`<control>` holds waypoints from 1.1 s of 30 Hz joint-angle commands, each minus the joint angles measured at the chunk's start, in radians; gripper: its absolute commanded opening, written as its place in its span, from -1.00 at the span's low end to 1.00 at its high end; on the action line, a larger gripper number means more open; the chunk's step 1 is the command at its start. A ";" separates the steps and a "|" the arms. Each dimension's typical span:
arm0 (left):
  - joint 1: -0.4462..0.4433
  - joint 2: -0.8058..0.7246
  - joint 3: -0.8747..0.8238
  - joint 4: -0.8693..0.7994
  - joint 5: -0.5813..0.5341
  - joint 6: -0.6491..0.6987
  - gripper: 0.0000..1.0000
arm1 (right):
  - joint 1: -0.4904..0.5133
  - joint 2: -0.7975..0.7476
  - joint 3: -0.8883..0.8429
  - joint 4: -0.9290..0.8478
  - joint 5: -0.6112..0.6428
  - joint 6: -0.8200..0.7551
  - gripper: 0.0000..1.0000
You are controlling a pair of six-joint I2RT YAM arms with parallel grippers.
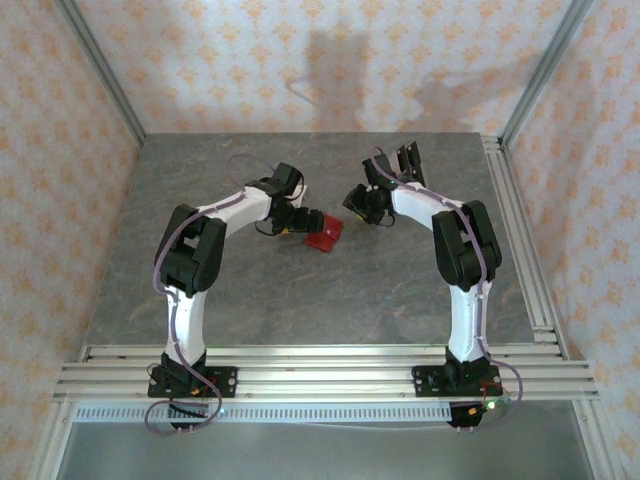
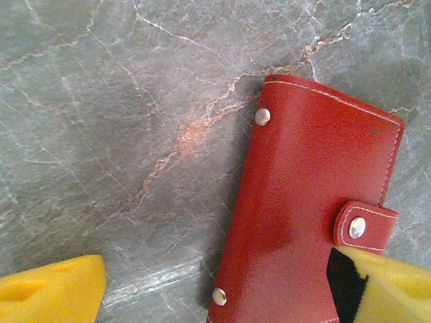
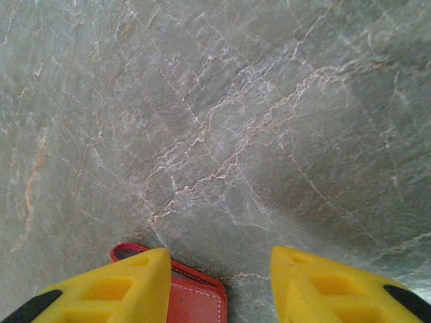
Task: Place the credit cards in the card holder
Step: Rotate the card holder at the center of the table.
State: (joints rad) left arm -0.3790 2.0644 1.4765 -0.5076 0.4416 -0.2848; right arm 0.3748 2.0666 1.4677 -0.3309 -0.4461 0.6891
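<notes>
On the grey marble table (image 1: 300,300), the red card holder (image 2: 306,195) lies snapped shut between our arms. Our left gripper (image 2: 215,279) spreads wide over it, perhaps brushing the tab (image 2: 358,227), holding nothing. Our right gripper (image 3: 219,259) hangs parted and empty. We judge opening comes next: unsnap that tab.

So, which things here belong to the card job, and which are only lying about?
For the job:
- red card holder
- left gripper
- right gripper

Just there:
- marble table
- metal rails
- patterned walls
</notes>
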 commanded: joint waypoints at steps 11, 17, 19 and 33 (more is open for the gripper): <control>-0.013 0.046 0.039 0.021 0.093 0.021 0.59 | 0.020 0.042 -0.038 0.108 -0.092 0.085 -0.40; -0.018 0.048 0.014 0.041 0.136 0.010 0.50 | 0.031 0.059 -0.041 0.112 -0.098 0.090 -0.44; -0.020 0.049 0.006 0.046 0.152 0.009 0.47 | 0.031 0.061 -0.045 0.112 -0.098 0.090 -0.44; -0.024 0.001 -0.078 0.152 0.273 -0.051 0.19 | 0.032 0.064 -0.058 0.115 -0.103 0.089 -0.50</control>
State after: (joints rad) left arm -0.3832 2.0872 1.4372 -0.3923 0.6167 -0.3050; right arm 0.4004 2.1181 1.4300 -0.2295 -0.5423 0.7677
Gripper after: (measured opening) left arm 0.597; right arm 0.254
